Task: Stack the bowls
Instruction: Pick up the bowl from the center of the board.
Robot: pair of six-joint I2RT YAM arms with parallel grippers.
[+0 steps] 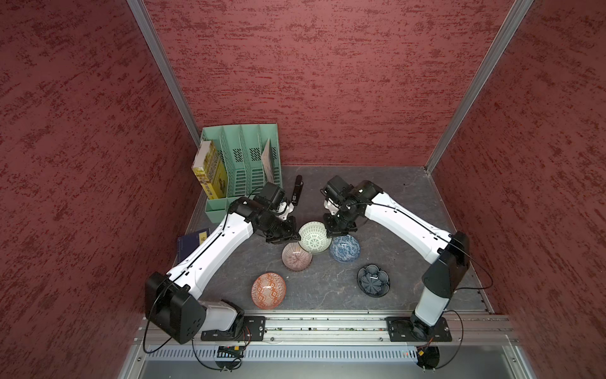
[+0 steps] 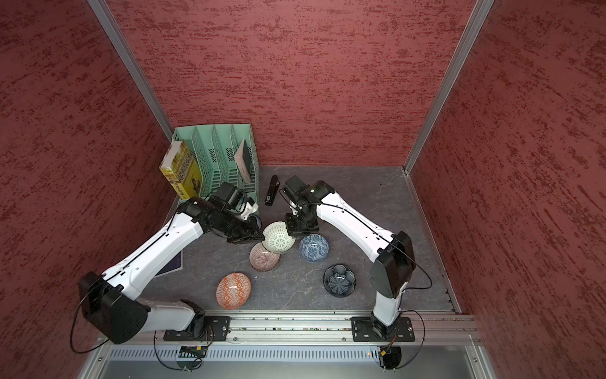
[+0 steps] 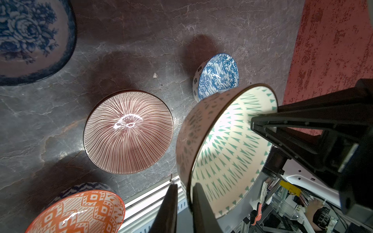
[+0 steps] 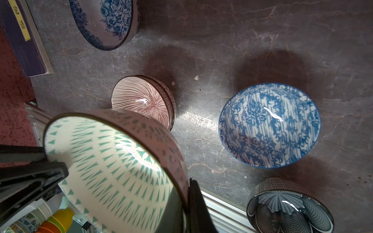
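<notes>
Left wrist view shows us the cream bowl point(image 3: 232, 153) tilted in the air, the left gripper point(image 3: 186, 187) straddling its rim, though we cannot tell whether those fingers truly pinch, while the right gripper point(image 4: 188, 187) is clamped on the opposite rim. If the arms pull unevenly, we judge it may slip and chip the pinkish striped bowl point(image 1: 296, 257) partly beneath it. Every bowl we see is empty; the green file rack point(image 1: 229, 154) holds a yellow book point(image 1: 210, 170).

Both top views look steeply down from high over the near edge of the table point(image 1: 328, 288), giving almost the same picture with both arms whole. Each wrist camera sits close behind its own gripper, the left gripper point(image 3: 186, 203) and the right gripper point(image 4: 188, 207), and faces past the fingertips. Both wrist views catch the cream bowl point(image 3: 228, 153) at the fingertips, with the striped bowl point(image 3: 129, 133) and blue bowl point(image 3: 219, 74) beyond.
</notes>
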